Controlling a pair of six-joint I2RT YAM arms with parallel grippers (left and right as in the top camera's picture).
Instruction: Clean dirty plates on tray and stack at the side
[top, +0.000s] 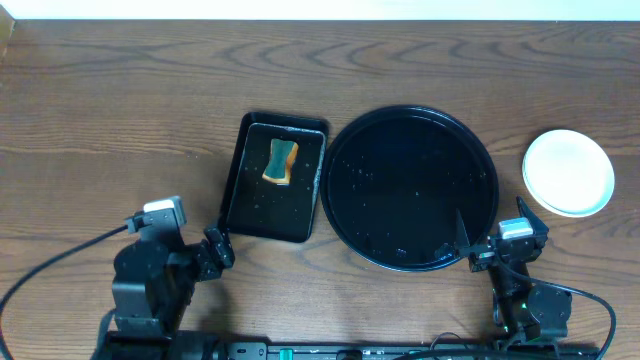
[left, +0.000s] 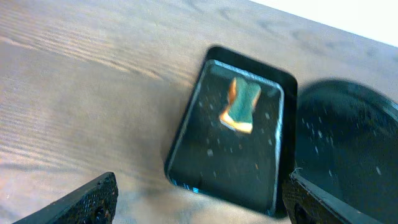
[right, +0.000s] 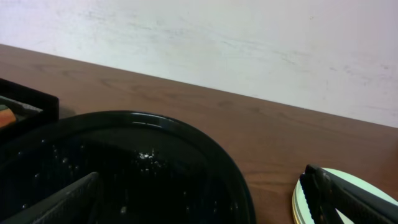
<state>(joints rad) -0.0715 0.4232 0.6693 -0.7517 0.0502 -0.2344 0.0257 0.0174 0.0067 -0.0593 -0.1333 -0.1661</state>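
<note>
Large round glossy black tray (top: 410, 190) sits bare; pale round plastic plates (top: 568, 172) are stacked at its 3 o'clock. Left fingers (left: 87, 202) and right fingers (right: 348, 196) gape wide, empty. Task looks finished; no further grasp needed.

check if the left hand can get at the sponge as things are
Probably yes. The left hand is open and sits just short of the small tray. The sponge lies alone in that tray with nothing over it. Only the tray's low rim stands between them.
</note>
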